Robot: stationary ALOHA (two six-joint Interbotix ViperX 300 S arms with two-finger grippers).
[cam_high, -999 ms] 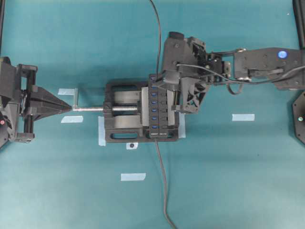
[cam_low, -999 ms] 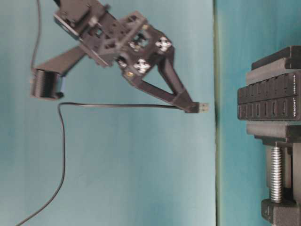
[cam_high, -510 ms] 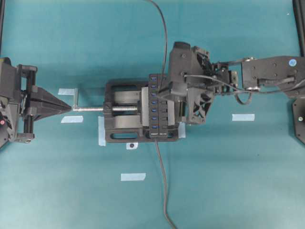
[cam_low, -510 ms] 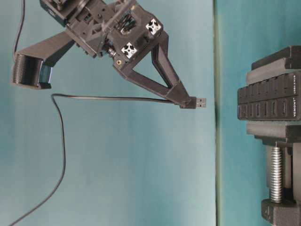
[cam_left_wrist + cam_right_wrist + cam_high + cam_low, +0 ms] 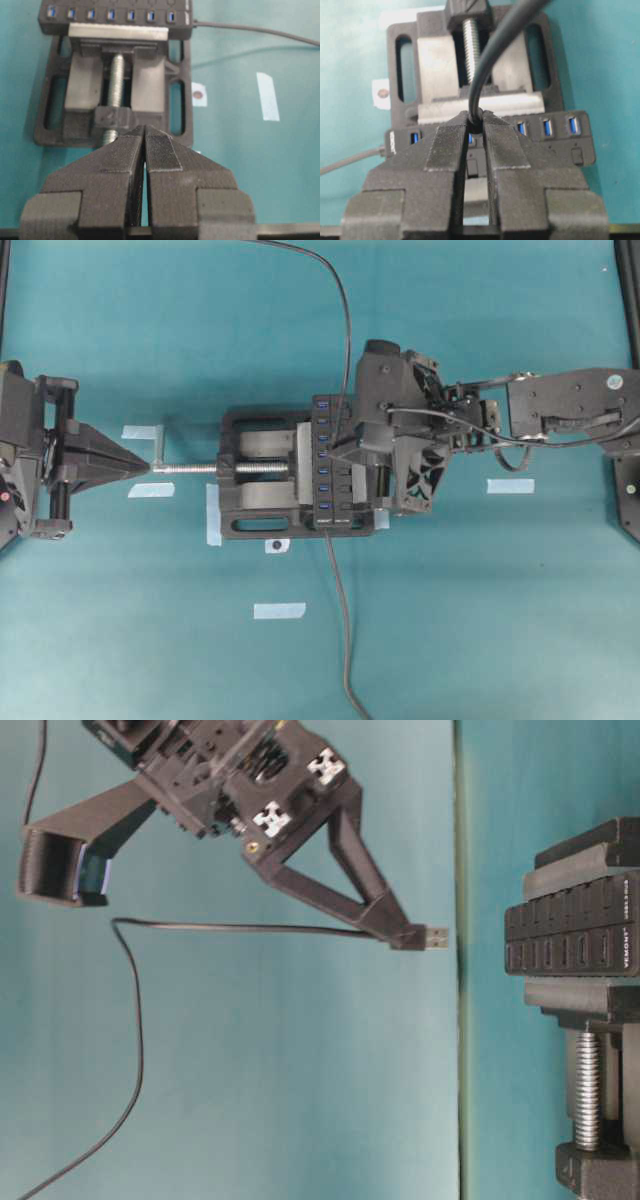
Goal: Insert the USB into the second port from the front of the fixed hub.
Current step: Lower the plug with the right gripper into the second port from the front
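My right gripper [image 5: 402, 932] is shut on the USB [image 5: 432, 936], a small black plug with a metal tip that points at the fixed hub [image 5: 570, 935], with a gap between them. In the right wrist view the USB [image 5: 476, 126] sits pinched between the fingertips, and its cable [image 5: 495, 50] runs up and away. Below it lies the hub [image 5: 555, 135] with its row of blue slots. Seen from overhead, the right gripper [image 5: 350, 445] hangs over the hub [image 5: 328, 502]. My left gripper [image 5: 135, 462] stays shut and empty at the far left, pointing at the vise screw.
The hub is clamped in a black vise [image 5: 262, 475] with a silver screw [image 5: 190, 468]. A second dark cable [image 5: 342, 640] leaves the hub's front end toward the table's front edge. Blue tape strips [image 5: 510, 485] lie on the teal table, one [image 5: 279, 610] in front.
My right gripper has carried the USB along the hub toward its front end, and the plug tip has come slightly closer to the hub. The left arm has not moved.
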